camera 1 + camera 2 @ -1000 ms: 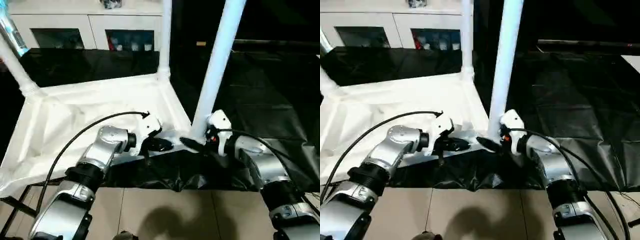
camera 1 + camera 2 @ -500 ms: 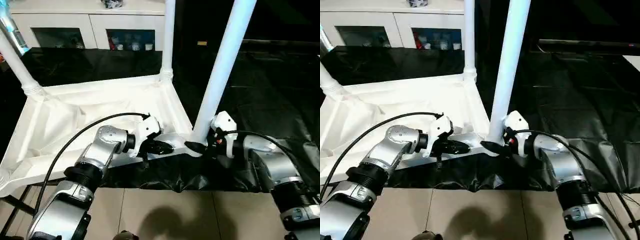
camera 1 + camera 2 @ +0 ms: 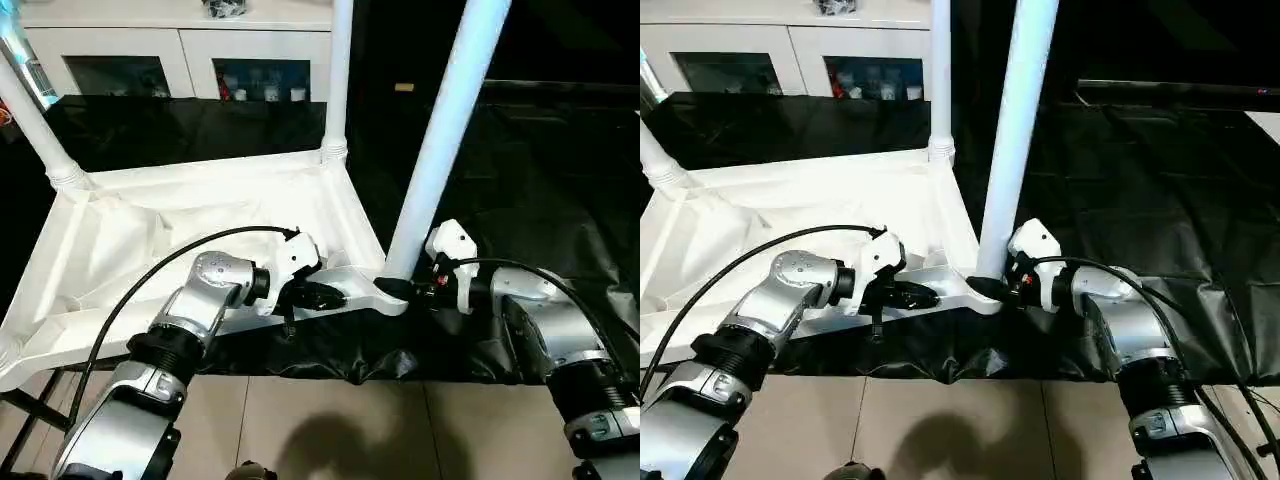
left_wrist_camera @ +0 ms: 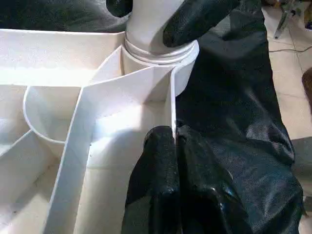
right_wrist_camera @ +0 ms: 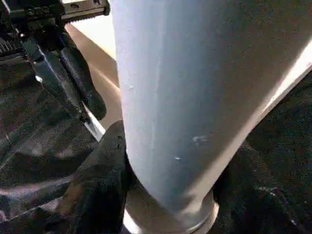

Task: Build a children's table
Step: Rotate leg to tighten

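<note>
Black sheeting [image 3: 560, 180] is seen draped over the bench across the right and upper middle of the head views, with a white cabinet with glass doors [image 3: 180, 60] along the top left and pale floor tiles [image 3: 320, 420] along the bottom edge. On the sheeting, filling the left half of the frame, the children's table [image 3: 150, 240] lies upside down, its ribbed underside turned up. Three of its white legs are seen standing in corner sockets: one at the far left [image 3: 35, 125], one at the upper centre [image 3: 338, 80], and the nearest leg [image 3: 445, 140], which rises from the socket at the centre of the frame and leans toward the upper right. At lower centre left, the left end effector [image 3: 318, 295] is closed on the near edge wall of the tabletop, just beside that socket; in the left wrist view its two black fingers [image 4: 161, 180] are pressed together over the thin white wall, one on each side, with the black sheeting just outside. At centre right, the right end effector [image 3: 395, 288] is set around the base of the nearest leg, just above the socket collar; in the right wrist view one black finger [image 5: 100, 180] lies against the side of the leg [image 5: 195, 97] and the other side is dark, so a firm grip cannot be told from the pictures. Black cables [image 3: 150, 290] are seen looping over both silver forearms.
</note>
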Controlling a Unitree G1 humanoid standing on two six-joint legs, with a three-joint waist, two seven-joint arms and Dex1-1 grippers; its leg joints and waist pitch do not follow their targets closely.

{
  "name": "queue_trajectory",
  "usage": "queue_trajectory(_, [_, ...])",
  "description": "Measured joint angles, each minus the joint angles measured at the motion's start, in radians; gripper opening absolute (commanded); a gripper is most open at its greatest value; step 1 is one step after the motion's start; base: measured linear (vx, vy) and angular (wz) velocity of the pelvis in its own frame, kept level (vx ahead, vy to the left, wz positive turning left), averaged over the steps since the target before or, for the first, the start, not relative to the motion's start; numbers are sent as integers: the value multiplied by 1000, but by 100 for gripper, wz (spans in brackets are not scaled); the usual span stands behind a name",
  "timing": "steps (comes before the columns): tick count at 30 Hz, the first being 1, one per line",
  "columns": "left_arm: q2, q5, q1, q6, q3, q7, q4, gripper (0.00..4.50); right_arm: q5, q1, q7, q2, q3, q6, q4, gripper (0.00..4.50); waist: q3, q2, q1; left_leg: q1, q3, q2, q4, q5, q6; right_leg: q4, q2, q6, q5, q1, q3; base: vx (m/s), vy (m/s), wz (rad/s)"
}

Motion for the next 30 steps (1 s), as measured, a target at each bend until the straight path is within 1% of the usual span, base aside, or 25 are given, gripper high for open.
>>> queue_trajectory(3, [-13,1,0,0,0,24,7,0,1,8,-25,21,-10,5,0,199,0,0,0,0,0,0,0,0,0,0,0,0,0,0,0,0,0,0])
queue_trajectory(6, [-40,4,-4,4,8,91,26,0,-7,21,-118,63,-40,17,2,198,-1,0,-1,3,0,0,0,0,0,1,0,0,1,3,0,0,0,0])
queue_trajectory(10, [-85,24,-23,30,19,200,61,0,-24,17,-290,139,-81,20,39,198,-1,-1,-6,10,0,-1,0,0,0,-1,0,3,-1,10,1,0,0,0])
queue_trajectory(12, [-114,31,-39,51,31,261,83,0,-30,-1,-393,186,-107,21,72,198,-1,-1,-11,12,0,-1,0,0,0,-3,0,5,-3,11,1,0,0,0])
queue_trajectory(13, [-133,32,-47,64,39,305,97,0,-32,-21,-469,221,-127,24,102,198,-1,-1,-16,12,0,-1,0,0,0,-4,0,6,-3,11,1,0,0,0])
queue_trajectory(16, [-171,34,-55,86,53,385,109,0,-47,-66,-612,279,-160,26,159,198,-1,-1,-30,12,-1,-2,0,0,0,-5,-1,5,-3,11,1,0,0,0])
queue_trajectory(17, [-178,34,-56,90,55,397,110,0,-47,-71,-629,283,-163,27,167,198,-1,-1,-30,12,-1,-2,0,0,0,-5,-1,5,-3,11,1,0,0,0])
queue_trajectory(19, [-195,34,-66,92,65,432,127,0,-48,-110,-690,315,-191,26,213,198,-1,-1,-33,12,-1,-2,0,0,0,-5,-1,5,-2,10,1,0,0,0])
queue_trajectory(22, [-196,34,-69,91,72,443,131,0,-52,-133,-715,327,-194,18,243,198,-1,0,-33,12,-2,-2,-2,0,0,-4,-1,5,0,9,1,0,0,0])
queue_trajectory(23, [-195,34,-70,91,72,443,131,0,-52,-133,-715,327,-194,12,245,233,-1,0,-32,12,-2,-2,-3,0,0,-4,-1,5,0,9,1,0,0,0])
queue_trajectory(25, [-193,39,-70,82,71,439,131,0,-53,-135,-715,329,-194,-4,254,267,-1,0,-32,12,-2,-2,-4,0,0,-4,-1,2,2,9,0,0,0,0])
queue_trajectory(27, [-187,41,-70,70,69,429,131,0,-44,-137,-708,338,-204,-14,254,276,-1,0,-32,11,-1,-2,-4,0,0,-4,-1,0,4,7,0,0,0,0])
queue_trajectory(29, [-177,41,-70,59,66,414,131,0,-45,-135,-676,335,-204,-23,254,302,-1,0,-33,10,-1,-2,-5,0,0,-4,0,-1,4,5,0,0,0,0])
queue_trajectory(30, [-174,41,-70,54,65,404,131,0,-45,-134,-659,329,-203,-23,253,302,-1,0,-33,9,-1,-2,-5,0,0,-4,0,-1,4,4,0,0,0,0])
